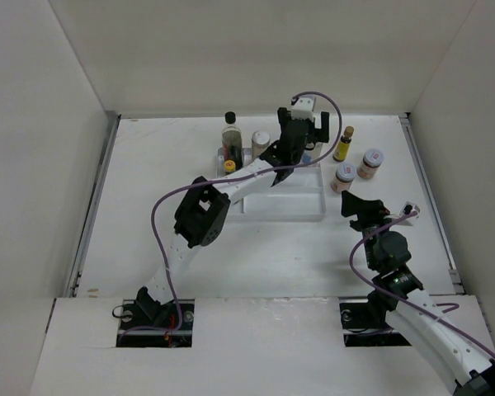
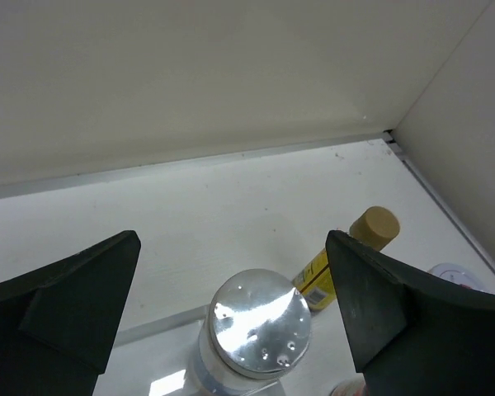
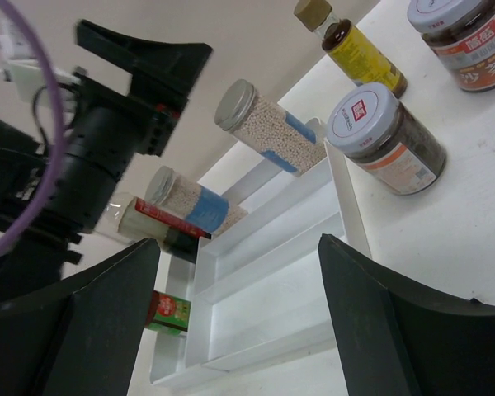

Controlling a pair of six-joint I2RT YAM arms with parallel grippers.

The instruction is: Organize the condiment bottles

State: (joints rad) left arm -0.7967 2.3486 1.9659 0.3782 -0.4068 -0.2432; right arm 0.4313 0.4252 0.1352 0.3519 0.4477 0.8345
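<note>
Spread black fingers [image 2: 74,305] of the left gripper [image 2: 231,241] fill the foreground of the left wrist view, jaws wide and clasping nothing, with the silver-lidded spice jar [image 2: 260,326] standing free below and between them. That jar is clear-walled, packed with pale granules and blue-labelled, its shiny top dotted with light reflections. It stands upright at the right end of the far row of the white tray [image 1: 285,206], which I judge is why the gripper hangs directly above it. Leftward along that row stands another pale spice jar [image 1: 261,144]. The tall dark-liquid bottle [image 1: 230,136] and the red-green bottle [image 1: 228,167] stand at the tray's left end, though whether inside it I cannot tell. Right of the tray, the tan-capped yellow bottle [image 1: 343,144] and two pale-lidded brown jars [image 1: 344,176] stand on the table [image 1: 148,206], apparently not yet sorted. Near them hovers the right gripper [image 3: 239,241], jaws likewise wide and empty, probably placed to reach those jars next.
</note>
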